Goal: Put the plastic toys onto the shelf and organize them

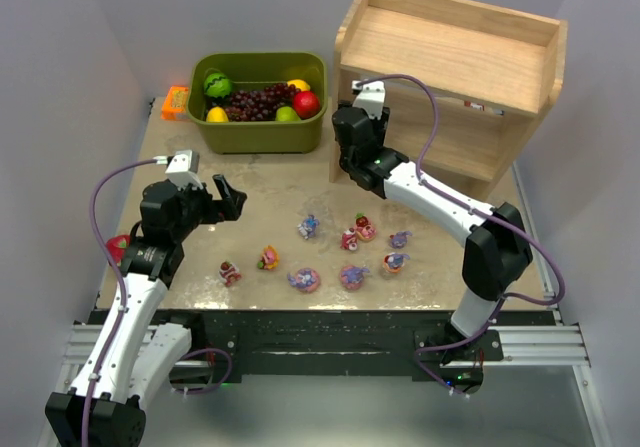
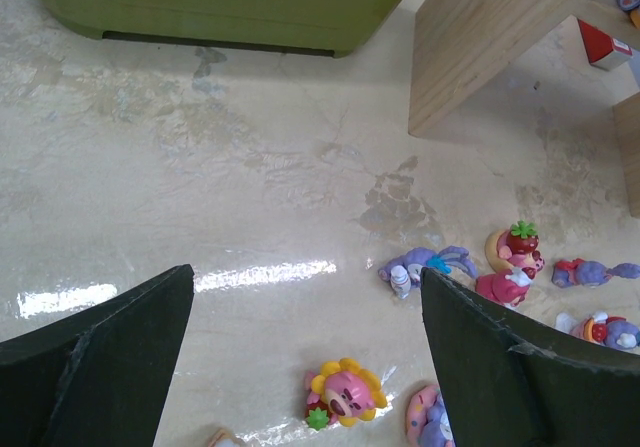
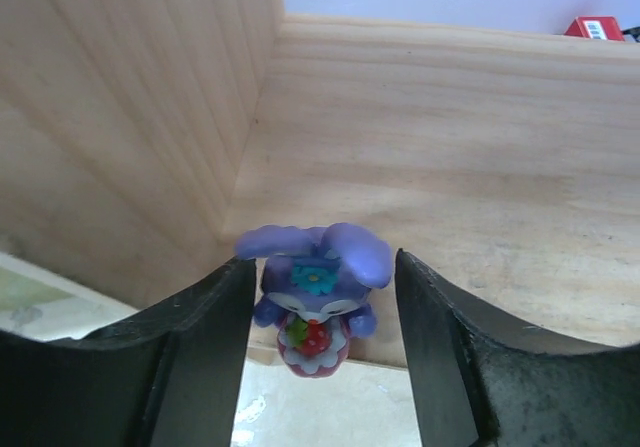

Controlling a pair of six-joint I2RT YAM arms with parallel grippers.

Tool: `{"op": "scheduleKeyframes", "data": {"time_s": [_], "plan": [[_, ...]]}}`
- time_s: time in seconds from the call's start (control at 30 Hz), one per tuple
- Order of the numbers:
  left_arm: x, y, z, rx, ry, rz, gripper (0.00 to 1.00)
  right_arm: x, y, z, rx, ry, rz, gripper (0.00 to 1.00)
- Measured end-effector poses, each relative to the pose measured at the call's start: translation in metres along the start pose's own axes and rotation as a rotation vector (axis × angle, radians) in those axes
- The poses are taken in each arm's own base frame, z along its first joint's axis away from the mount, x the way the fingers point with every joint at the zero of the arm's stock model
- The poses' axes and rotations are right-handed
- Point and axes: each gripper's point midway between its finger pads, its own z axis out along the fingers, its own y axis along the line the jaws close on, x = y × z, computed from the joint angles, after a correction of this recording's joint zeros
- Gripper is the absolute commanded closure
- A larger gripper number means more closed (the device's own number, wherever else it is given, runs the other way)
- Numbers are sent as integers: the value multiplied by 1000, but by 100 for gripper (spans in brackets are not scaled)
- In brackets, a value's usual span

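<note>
A blue-purple bunny (image 3: 318, 292) holding a strawberry sits at the front left corner of the shelf (image 3: 470, 157), on its lower board beside the side wall. My right gripper (image 3: 322, 307) straddles it with its jaws open; slim gaps show beside the toy's body. In the top view that gripper (image 1: 350, 167) is at the shelf's (image 1: 450, 42) lower left corner. Several plastic toys lie on the table, among them a flower-topped bear (image 2: 345, 394), a bunny (image 2: 425, 264) and a strawberry bear (image 2: 515, 249). My left gripper (image 2: 307, 302) hangs open above them, holding nothing.
An olive-green bin (image 1: 258, 132) of fake fruit stands at the back left of the table. An orange box (image 1: 174, 101) lies to its left. A pink dragon fruit (image 1: 118, 247) lies by the left arm. A small red item (image 2: 603, 45) rests behind the shelf's lower tier.
</note>
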Motion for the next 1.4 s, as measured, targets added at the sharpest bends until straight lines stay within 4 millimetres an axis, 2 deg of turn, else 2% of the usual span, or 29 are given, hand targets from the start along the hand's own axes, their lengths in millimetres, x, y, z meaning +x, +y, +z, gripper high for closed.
{"op": "scheduleKeyframes", "data": {"time_s": [0.23,0.37,0.53,0.9,1.07,1.17,1.23,1.4], "plan": [[1,1,1,-2,5,-1,1,1,0,4,9,-10,-2,42],[1,1,1,-2,6,-1,1,7,2,7,11,-4,-9,51],[1,1,1,-2,6,-1,1,8,3,10,23,-14,-5,57],[1,1,1,-3,6,-1,0,7,3,15,52,-38,8,58],[2,1,2,-3,8,-1,0,6,3,17,61,-46,14,47],[2,1,2,-4,10,-2,1,5,3,17,63,-51,19,35],[3,1,2,-4,11,-2,1,7,2,17,63,-48,15,23],[3,0,2,3,14,-2,0,9,-2,17,67,-43,6,16]]}}
